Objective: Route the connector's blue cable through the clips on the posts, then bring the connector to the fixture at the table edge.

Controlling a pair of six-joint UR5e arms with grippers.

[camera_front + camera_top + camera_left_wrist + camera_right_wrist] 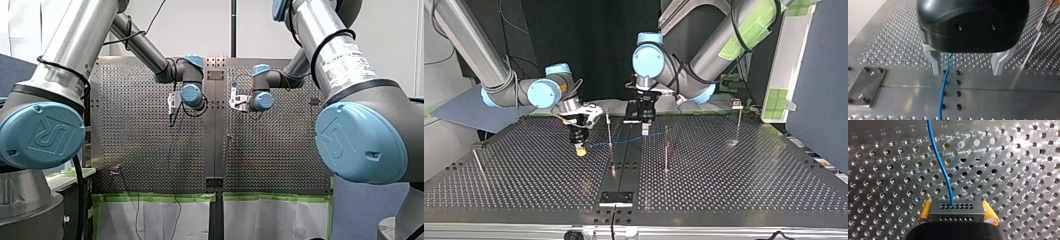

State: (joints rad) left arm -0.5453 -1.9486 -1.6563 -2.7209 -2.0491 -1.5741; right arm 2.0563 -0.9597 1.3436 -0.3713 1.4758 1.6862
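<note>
My right gripper (957, 216) is shut on the dark connector (956, 211), with its yellow pads (926, 210) on both sides. The blue cable (941, 162) leaves the connector's face and runs ahead over the perforated table. In the top view that gripper (581, 148) hangs low at the left of a thin post (608, 125), and the cable (624, 141) runs rightwards past the post. My left gripper (967, 66) stands open above the table's centre strip, and the cable (944, 87) passes between its metal fingers (936, 63), close to one of them.
More posts stand on the table: one right of centre (666, 150), one at the far right (739, 125), one leaning at the left (476, 160). A black fixture plate (616, 198) sits at the near edge. A post (1033, 47) stands beside my left gripper.
</note>
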